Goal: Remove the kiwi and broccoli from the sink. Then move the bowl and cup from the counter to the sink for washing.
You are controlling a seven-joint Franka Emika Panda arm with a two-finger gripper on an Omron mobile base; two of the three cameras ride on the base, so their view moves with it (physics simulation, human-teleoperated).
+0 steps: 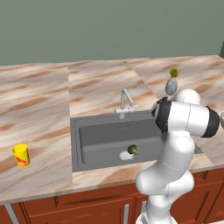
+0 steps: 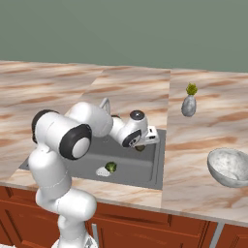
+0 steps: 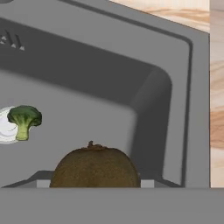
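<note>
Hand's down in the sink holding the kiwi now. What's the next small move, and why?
Probably carry the kiwi out to the counter, as the fingers already hold it. The hand view shows it centred right at the bottom edge, close to the hand, held between the fingers above the sink floor. The broccoli sits apart by the drain, so it should not get in the way.

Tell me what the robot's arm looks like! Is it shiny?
Yes, it looks glossy. The arm is made of fat, rounded white segments with dark black bands at the joints. Its wrist has a round dark cap with a silvery centre, and the gripper at the end is a small whitish-grey block. No cables or writing show.
</note>
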